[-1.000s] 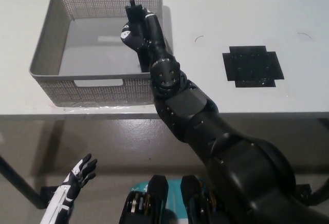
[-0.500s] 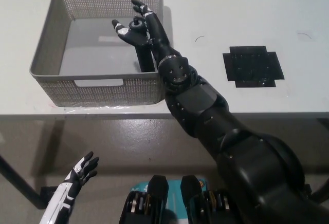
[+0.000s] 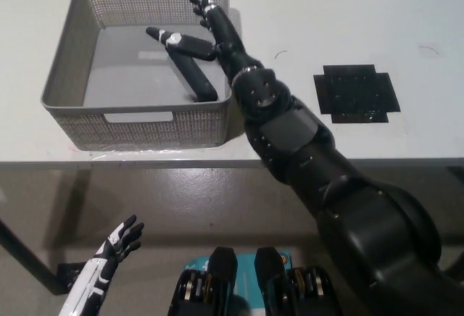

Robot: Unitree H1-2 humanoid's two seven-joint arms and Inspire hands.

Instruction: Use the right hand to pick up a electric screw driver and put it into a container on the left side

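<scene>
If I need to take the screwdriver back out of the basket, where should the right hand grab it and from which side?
Grip the electric screwdriver around the middle of its dark body, coming straight down from above. It lies slanted on the floor of the basket, its lower end close to the near right corner, so the walls block side approaches. The open right hand is above it.

Lab bench, plain white table (image 3: pixel 348 11), black marker patch (image 3: pixel 356 93)

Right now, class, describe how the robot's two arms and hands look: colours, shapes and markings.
The right arm is glossy black, built of bulky rounded segments with small screws at the wrist. Its right hand is black with white patches on the fingers. The left hand is white with black fingers, on a white forearm.
</scene>
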